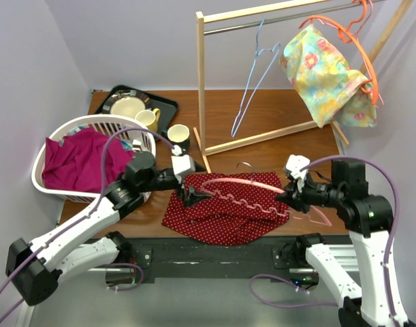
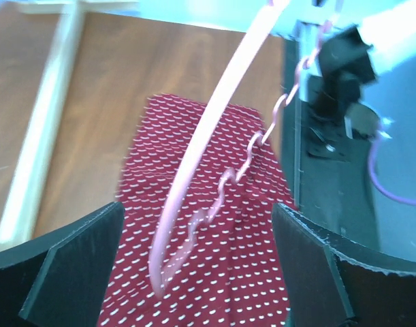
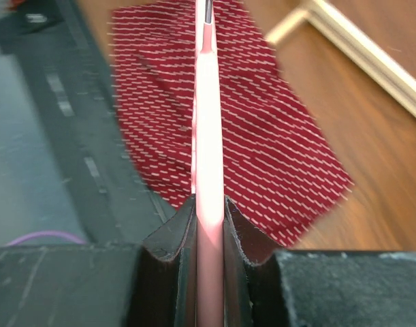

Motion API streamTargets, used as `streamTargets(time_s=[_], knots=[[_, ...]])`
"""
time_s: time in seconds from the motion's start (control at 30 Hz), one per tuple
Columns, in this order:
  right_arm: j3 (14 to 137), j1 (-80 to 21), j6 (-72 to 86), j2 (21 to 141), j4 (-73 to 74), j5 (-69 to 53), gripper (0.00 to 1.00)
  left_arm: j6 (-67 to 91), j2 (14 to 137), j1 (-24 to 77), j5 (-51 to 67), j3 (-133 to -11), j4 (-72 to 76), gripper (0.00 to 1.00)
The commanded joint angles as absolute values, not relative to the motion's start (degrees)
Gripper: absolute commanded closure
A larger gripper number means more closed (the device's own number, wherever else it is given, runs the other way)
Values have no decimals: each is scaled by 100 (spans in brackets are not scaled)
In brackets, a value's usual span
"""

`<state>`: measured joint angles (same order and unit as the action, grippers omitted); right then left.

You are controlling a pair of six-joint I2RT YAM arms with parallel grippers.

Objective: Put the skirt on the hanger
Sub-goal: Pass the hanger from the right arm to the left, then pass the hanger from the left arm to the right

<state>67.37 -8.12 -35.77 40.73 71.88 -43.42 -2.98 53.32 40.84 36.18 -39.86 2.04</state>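
Right gripper (image 1: 289,190) is clamped on the top bar of the pale pink plastic hanger (image 1: 243,184). In the right wrist view its jaws press both faces of the pink bar, which runs straight out ahead of the fingertips. The hanger is held clear of the brown wooden table (image 1: 262,116) and spans from beyond the right gripper to the left gripper (image 1: 192,194). The left gripper's jaws are spread wide. In the left wrist view the hanger's tip sits between the two black fingers (image 2: 78,266), apparently touching neither, though that frame is blurred. The red skirt with small white dots (image 1: 221,219) lies flat on the table beneath the hanger and under both grippers, its near hem at the table's front edge. It is not on the hanger. Beyond the left gripper stands a light wooden garment rack (image 1: 201,82) carrying a blue wire hanger (image 1: 252,82) and a floral yellow-green garment (image 1: 323,71). Left of the left gripper is a white plastic laundry basket (image 1: 39,174) holding a magenta cloth (image 1: 78,160).
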Motion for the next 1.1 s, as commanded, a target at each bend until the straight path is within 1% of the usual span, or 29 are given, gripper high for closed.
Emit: streamTargets(time_s=[0.0, 0.13, 0.2, 0.23, 0.27, 0.33, 0.4, 0.43, 0.47, 0.5, 0.57, 0.6, 0.73, 0.87, 0.97, 1.07], knots=[[6680, -782, -4357, 4526, 7417, -5737, 100, -703, 5720, 4587, 3771, -4306, 89, 9], [6680, -782, -4939, 4982, 7795, -6117, 100, -791, 5836, 4711, 3595, -4368, -183, 15], [6662, -791, -5027, 5080, 7778, -6152, 100, -704, 5871, 4711, 3708, -4377, -193, 36], [6636, -791, -5045, 5115, 7778, -6152, 100, -625, 5915, 4702, 3857, -4429, -237, 44], [6610, -782, -5054, 5194, 7761, -6161, 100, -615, 5976, 4711, 3937, -4447, -298, 66], [6566, -791, -5141, 5264, 7769, -6161, 100, -537, 6169, 4702, 4034, -4535, -544, 100], [6530, -800, -5333, 5414, 7857, -6144, 100, -492, 6266, 4711, 4008, -4561, -790, 100], [6530, -800, -5352, 5501, 7910, -6135, 97, -475, 6275, 4720, 3869, -4570, -835, 100], [6548, -826, -5379, 5572, 7980, -6135, 84, -457, 6267, 4746, 3780, -4588, -870, 100], [6574, -861, -5501, 5798, 8059, -6143, 56, -466, 6275, 4763, 3701, -4623, -948, 100], [6758, -1080, -5607, 6046, 8295, -6213, 48, -483, 6328, 4772, 3612, -4816, -1063, 100], [6828, -1159, -5616, 6308, 8332, -6240, 46, -501, 6415, 4781, 3604, -4895, -1185, 100], [7232, -1642, -5458, 6923, 8402, -6302, 44, -624, 6688, 4895, 3393, -5377, -1494, 100], [7444, -1775, -5265, 7408, 8393, -6442, 44, -685, 6855, 4957, 3322, -5554, -1608, 100], [7567, -1854, -5203, 7715, 8428, -6513, 50, -738, 6917, 5001, 3235, -5607, -1670, 100], [7611, -1942, -5203, 7909, 8507, -6513, 68, -782, 6970, 4992, 3129, -5686, -1775, 100]])
